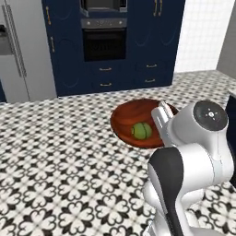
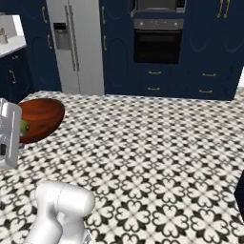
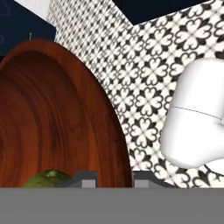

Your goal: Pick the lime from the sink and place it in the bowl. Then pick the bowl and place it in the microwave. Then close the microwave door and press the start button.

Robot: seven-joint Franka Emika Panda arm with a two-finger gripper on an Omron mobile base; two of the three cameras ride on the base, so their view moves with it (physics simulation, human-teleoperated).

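Note:
The reddish-brown wooden bowl [image 1: 131, 117] hangs in the air above the patterned floor, with the yellow-green lime [image 1: 141, 131] lying inside it. My gripper [image 3: 114, 180] is shut on the bowl's [image 3: 57, 118] near rim, one fingertip inside and one outside, and the lime [image 3: 47, 179] lies just beside the inner one. From the right base view the bowl [image 2: 42, 116] and a sliver of the lime [image 2: 24, 126] show at the far left behind my white hand. The microwave's [image 1: 103, 4] lower edge shows above the oven, far across the floor; its door's state cannot be told.
Dark blue cabinets line the far wall, with a black oven [image 1: 104, 44] built in and a grey refrigerator [image 1: 23, 46] to its left. A white-topped counter [image 2: 10, 45] stands at the left in the right base view. Open tiled floor [image 2: 143, 157] lies between.

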